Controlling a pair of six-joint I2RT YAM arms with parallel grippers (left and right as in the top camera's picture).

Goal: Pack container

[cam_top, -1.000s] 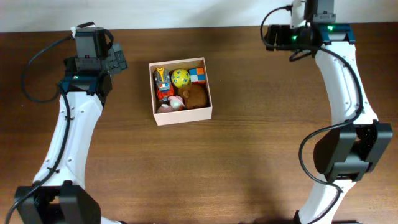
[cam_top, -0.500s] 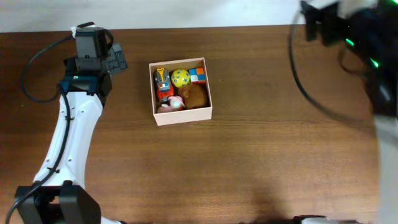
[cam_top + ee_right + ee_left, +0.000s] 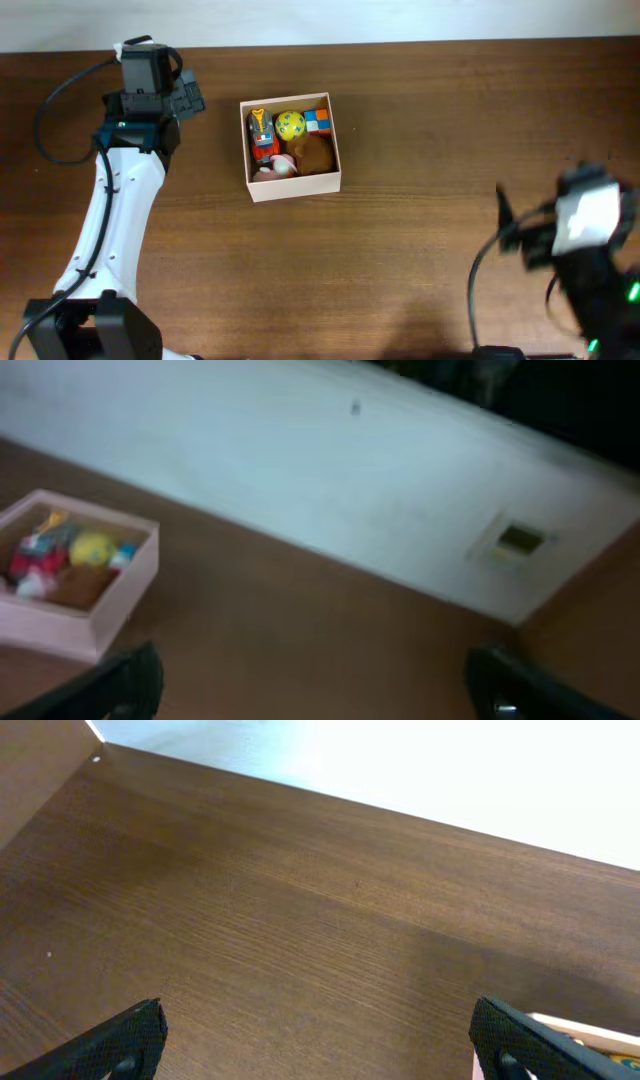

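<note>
The square, shallow, white-walled container [image 3: 297,186] with a tan inside sits on your brown wooden table [image 3: 420,120] near the far edge, holding a yellow ball [image 3: 291,125] and other toys; your left gripper [image 3: 320,1025] hangs beside it, jaws spread, empty; your blurred right gripper [image 3: 315,670] shows 2 fingers wide apart, well away.

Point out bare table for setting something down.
Widest bare table lies right of the box, up to the blurred right arm. The near side of the box is free too. Narrower between box and left hand. Inside the box: crowded with toys.
</note>
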